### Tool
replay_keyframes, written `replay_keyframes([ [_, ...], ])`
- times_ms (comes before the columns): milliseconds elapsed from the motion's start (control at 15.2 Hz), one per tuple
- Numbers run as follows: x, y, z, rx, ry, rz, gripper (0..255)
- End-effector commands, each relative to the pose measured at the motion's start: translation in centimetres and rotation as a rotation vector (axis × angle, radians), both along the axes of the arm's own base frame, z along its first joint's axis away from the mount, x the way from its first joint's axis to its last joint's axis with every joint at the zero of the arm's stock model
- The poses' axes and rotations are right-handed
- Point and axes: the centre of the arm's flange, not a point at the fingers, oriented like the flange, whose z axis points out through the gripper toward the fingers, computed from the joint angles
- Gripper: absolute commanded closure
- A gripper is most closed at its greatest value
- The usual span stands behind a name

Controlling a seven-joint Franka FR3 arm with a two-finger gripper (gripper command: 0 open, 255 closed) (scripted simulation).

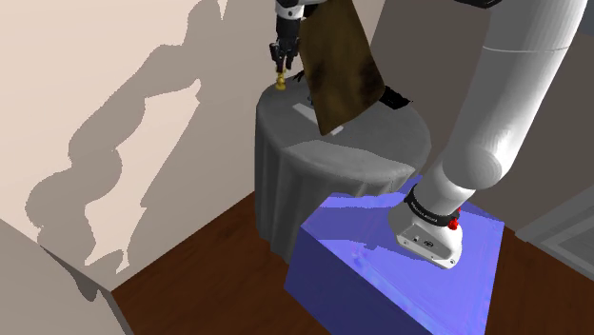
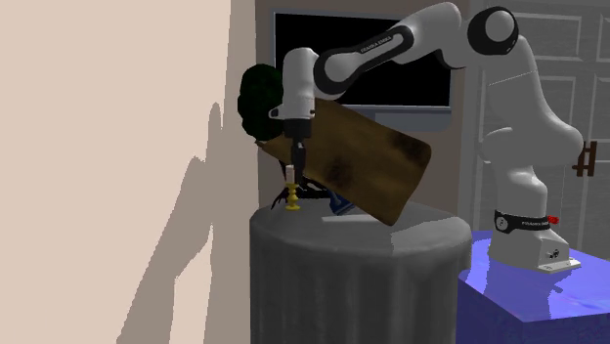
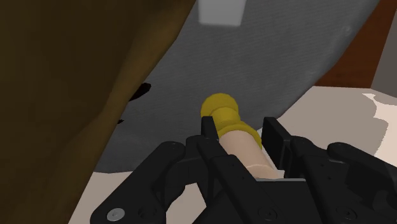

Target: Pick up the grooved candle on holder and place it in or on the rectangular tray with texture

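Gripper (image 3: pixel 242 131) clasping candle (image 3: pixel 240 147), upright (holder down)

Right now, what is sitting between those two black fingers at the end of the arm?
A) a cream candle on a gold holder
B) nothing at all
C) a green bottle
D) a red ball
A: in the wrist view the end effector clasps the cream candle from both sides, with its gold holder poking out beyond the fingertips.

At the shoulder view's upper middle, the candle on holder (image 1: pixel 281 84) is held just above the round table (image 1: pixel 324 167), the tray (image 1: pixel 341 67) just right.
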Motion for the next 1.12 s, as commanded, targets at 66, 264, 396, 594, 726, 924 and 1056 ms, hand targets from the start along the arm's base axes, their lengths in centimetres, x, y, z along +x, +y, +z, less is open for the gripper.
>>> replay_keyframes([
  [66,0.1,0.0,1.6,0.0,0.0,0.0,255],
  [264,0.1,0.0,3.2,0.0,0.0,0.0,255],
  [396,0.1,0.0,4.2,0.0,0.0,0.0,255],
  [594,0.1,0.0,5.8,0.0,0.0,0.0,255],
  [726,0.1,0.0,6.9,0.0,0.0,0.0,255],
  [924,-0.5,-1.2,7.6,0.0,0.0,0.0,255],
  [1056,-1.7,-3.5,7.8,0.0,0.0,0.0,255],
])
